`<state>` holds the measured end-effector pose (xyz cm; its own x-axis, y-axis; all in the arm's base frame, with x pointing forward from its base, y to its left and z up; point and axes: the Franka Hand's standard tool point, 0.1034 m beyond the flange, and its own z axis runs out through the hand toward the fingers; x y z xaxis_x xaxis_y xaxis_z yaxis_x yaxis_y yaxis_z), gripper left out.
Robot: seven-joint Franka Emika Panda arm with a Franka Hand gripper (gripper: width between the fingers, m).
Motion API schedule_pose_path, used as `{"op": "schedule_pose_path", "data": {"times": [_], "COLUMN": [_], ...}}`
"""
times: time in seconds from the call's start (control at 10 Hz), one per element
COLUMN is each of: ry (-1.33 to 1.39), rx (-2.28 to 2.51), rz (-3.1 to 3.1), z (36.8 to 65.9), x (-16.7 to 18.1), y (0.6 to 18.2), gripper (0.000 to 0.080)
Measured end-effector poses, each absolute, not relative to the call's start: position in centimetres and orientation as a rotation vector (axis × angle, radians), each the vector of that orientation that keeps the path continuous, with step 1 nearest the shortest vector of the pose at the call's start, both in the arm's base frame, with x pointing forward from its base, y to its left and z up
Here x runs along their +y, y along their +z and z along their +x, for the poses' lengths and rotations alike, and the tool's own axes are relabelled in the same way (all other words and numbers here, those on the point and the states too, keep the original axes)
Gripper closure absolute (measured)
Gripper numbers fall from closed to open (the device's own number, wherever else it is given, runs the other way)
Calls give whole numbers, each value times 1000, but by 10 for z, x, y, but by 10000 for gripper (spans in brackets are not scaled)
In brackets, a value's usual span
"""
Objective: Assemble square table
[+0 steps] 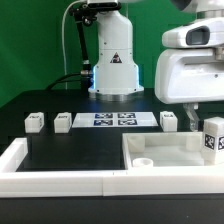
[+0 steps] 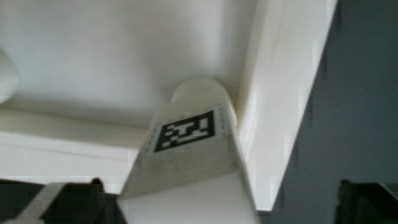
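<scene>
In the exterior view you are seeing the square table (image 1: 165,152) lying on the dark bench (image 1: 70,155) at that view's right, with one tagged leg (image 1: 213,135) standing upright at its near-right corner under the arm's white head and three more legs (image 1: 35,122) waiting along the back beside the marker board (image 1: 110,120). In the wrist view you are looking down at that leg (image 2: 187,150) between the dark fingertips (image 2: 71,197) of the pincer (image 2: 222,200), whose jaws are standing wide and gripping nothing, so I'd suggest centring on the leg before closing.
</scene>
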<state>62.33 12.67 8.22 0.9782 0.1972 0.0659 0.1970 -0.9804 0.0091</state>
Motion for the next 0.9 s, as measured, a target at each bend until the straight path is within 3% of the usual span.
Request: {"op": "schedule_pose_path", "data": {"times": [0.5,0.7,0.9], "ry": [117,117,118], "rx": [637,634,593], "rz": [3046,3046,3056], "z": [627,627,627], "x": [118,118,118], "y": [83,83,83], "gripper": [165,505,505]}}
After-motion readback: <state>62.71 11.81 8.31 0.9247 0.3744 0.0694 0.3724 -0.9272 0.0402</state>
